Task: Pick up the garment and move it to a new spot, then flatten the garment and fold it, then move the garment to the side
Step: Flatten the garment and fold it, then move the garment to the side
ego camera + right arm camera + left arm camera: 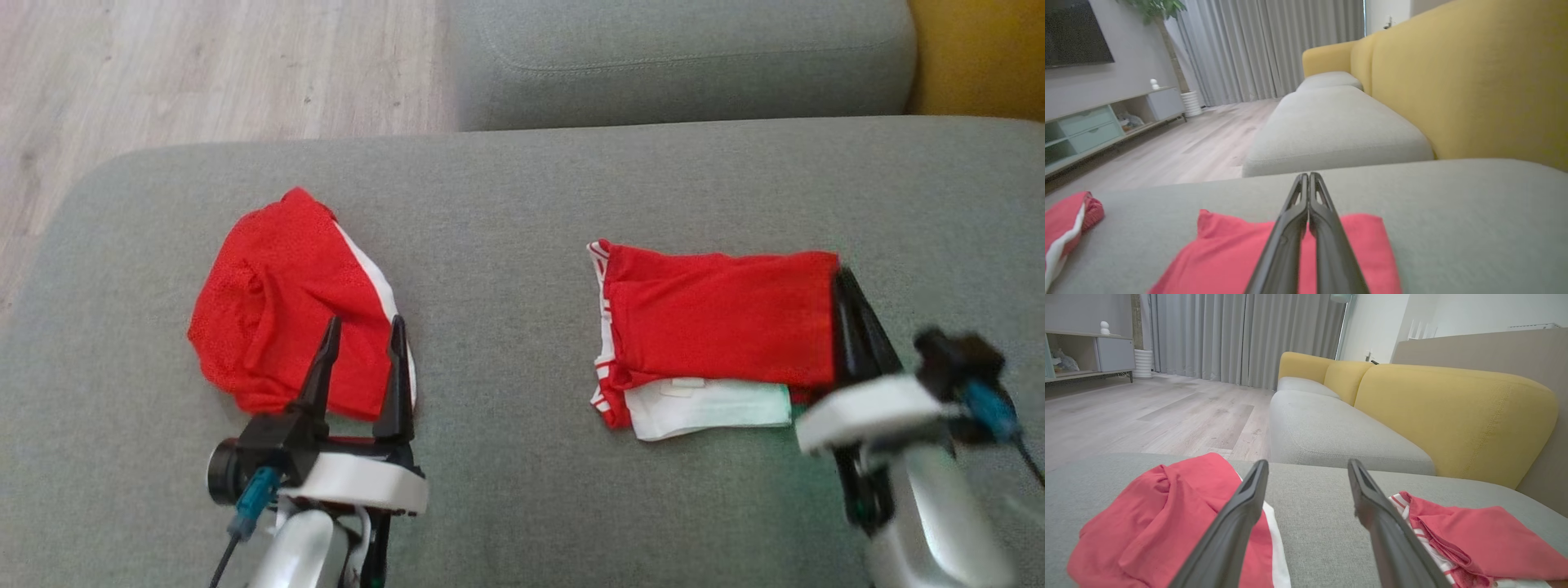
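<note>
Garment [718,318], red with white trim, folded flat, lying right of centre on the grey sofa seat [506,204], a white layer showing under its near edge. Right hand [842,279] at its right edge, fingers pressed together, low over the cloth; whether any cloth is pinched, impossible to tell. Left hand [365,323] with fingers spread apart, holding nothing, hovering above the near edge of a second red garment [269,302], crumpled, well apart from the folded one.

Bare grey fabric between the two, and a wide strip behind them up to the seat's far edge. Rounded left corner of the seat near the crumpled heap, pale wood floor [204,65] past it. Beyond the far edge, another grey seat [678,57], with a yellow backrest [1453,416] on the right. Further off, grey curtains [1241,335] and a low cabinet [1114,353] against the wall.
</note>
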### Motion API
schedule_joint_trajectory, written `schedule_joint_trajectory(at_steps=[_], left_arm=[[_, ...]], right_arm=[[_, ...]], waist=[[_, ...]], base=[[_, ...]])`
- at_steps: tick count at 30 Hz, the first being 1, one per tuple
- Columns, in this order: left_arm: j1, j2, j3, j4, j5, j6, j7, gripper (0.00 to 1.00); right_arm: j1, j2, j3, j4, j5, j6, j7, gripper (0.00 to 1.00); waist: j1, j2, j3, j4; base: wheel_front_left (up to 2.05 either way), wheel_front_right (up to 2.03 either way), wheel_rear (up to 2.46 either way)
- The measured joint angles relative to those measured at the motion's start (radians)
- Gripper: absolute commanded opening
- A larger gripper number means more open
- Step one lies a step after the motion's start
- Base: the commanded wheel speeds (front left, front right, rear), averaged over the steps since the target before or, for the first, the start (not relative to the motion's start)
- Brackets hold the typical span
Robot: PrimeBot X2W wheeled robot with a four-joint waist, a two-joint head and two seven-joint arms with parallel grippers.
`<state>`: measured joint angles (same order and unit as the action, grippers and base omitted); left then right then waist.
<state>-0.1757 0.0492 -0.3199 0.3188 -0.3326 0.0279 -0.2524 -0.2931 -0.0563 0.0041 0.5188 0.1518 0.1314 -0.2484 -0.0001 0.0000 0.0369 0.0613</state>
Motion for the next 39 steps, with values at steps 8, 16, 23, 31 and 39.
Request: schedule_joint_trajectory(at_steps=[8, 16, 23, 31, 39], left_arm=[[0.030, 0.000, 0.019, -0.007, -0.002, 0.004, 0.000, 1.00], [0.034, 0.000, 0.021, -0.007, -0.002, 0.004, 0.000, 1.00], [0.025, 0.000, 0.015, -0.007, -0.002, 0.003, 0.000, 1.00], [-0.013, 0.000, -0.002, -0.003, -0.002, -0.002, 0.000, 1.00], [-0.033, 0.000, -0.003, 0.004, -0.002, -0.002, 0.000, 1.00]], right_arm=[[0.163, 0.007, -0.049, -0.102, -0.020, 0.000, 0.000, 1.00], [0.164, 0.009, -0.051, -0.120, -0.020, 0.000, 0.000, 1.00], [0.119, 0.009, -0.115, -0.061, -0.039, 0.000, 0.082, 1.00], [-0.025, 0.009, -0.251, 0.129, -0.077, 0.000, 0.213, 1.00], [-0.107, 0.001, -0.251, 0.280, -0.111, 0.000, 0.236, 0.00]], waist=[[0.0000, 0.0000, -0.001, -0.016], [0.0000, 0.0000, 0.011, -0.018], [0.0001, 0.0000, 0.041, -0.008], [0.0002, 0.0000, 0.100, 0.025], [0.0002, 0.0000, 0.123, 0.050]], base=[[0.00, 0.00, 0.00], [0.00, 0.00, 0.00], [0.00, 0.00, 0.00], [0.00, 0.00, 0.00], [0.00, 0.00, 0.00]])
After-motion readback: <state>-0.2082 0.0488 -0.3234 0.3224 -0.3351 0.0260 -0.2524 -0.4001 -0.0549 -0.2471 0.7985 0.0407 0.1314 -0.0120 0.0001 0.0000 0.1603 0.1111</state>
